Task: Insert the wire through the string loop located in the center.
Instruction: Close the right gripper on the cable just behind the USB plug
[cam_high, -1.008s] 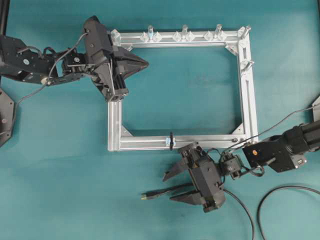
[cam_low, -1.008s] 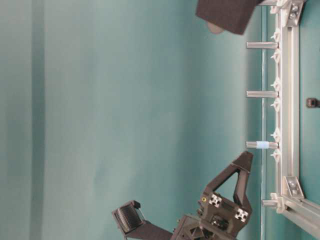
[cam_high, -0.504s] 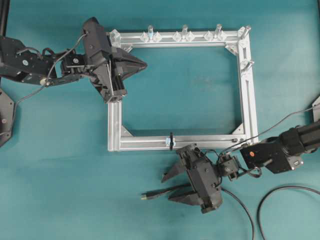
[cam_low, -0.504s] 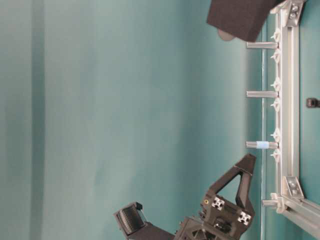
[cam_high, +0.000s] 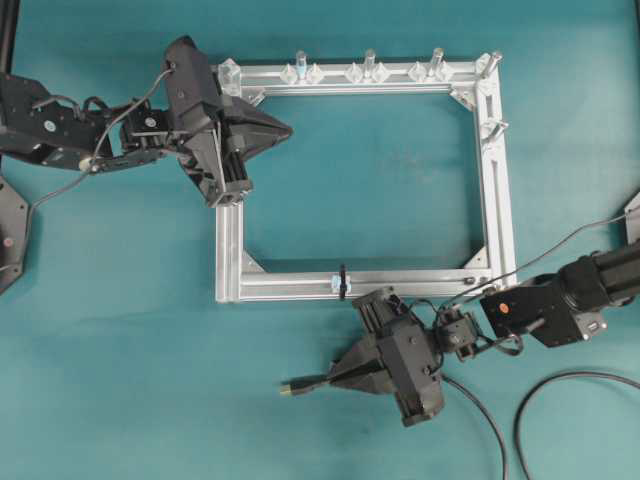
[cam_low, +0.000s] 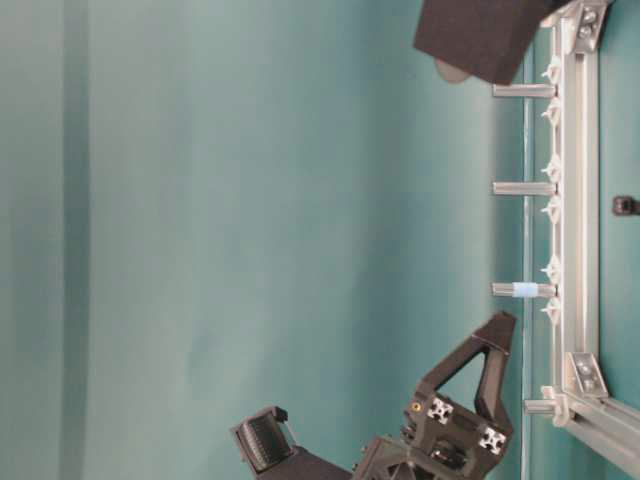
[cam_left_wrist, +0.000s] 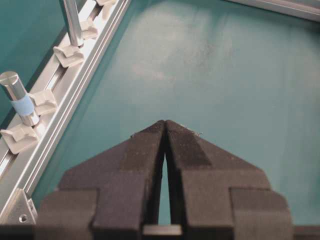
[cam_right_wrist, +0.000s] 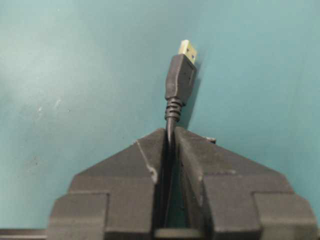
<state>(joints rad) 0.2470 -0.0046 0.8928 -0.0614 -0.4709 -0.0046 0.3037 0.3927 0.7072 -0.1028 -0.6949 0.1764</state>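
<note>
The wire's dark plug (cam_high: 291, 388) with its golden tip lies on the teal table below the frame's near rail. My right gripper (cam_high: 336, 377) is shut on the wire just behind the plug. In the right wrist view the plug (cam_right_wrist: 181, 79) sticks out past the fingertips of the right gripper (cam_right_wrist: 170, 131), and the cable runs back between them. The string loop (cam_high: 341, 282) stands upright on the near rail, above and slightly right of the plug. My left gripper (cam_high: 290, 128) (cam_left_wrist: 165, 122) is shut and empty, hovering over the frame's upper left corner.
The silver aluminium frame (cam_high: 495, 180) lies flat, with upright pegs (cam_high: 369, 62) along its far rail; one peg has a blue band (cam_left_wrist: 17, 97). Another black cable (cam_high: 560, 385) curves at the lower right. The left gripper (cam_low: 498, 325) shows low in the table-level view.
My right gripper's jaws have come together from wide open onto the wire behind the plug. The left arm has barely shifted.
</note>
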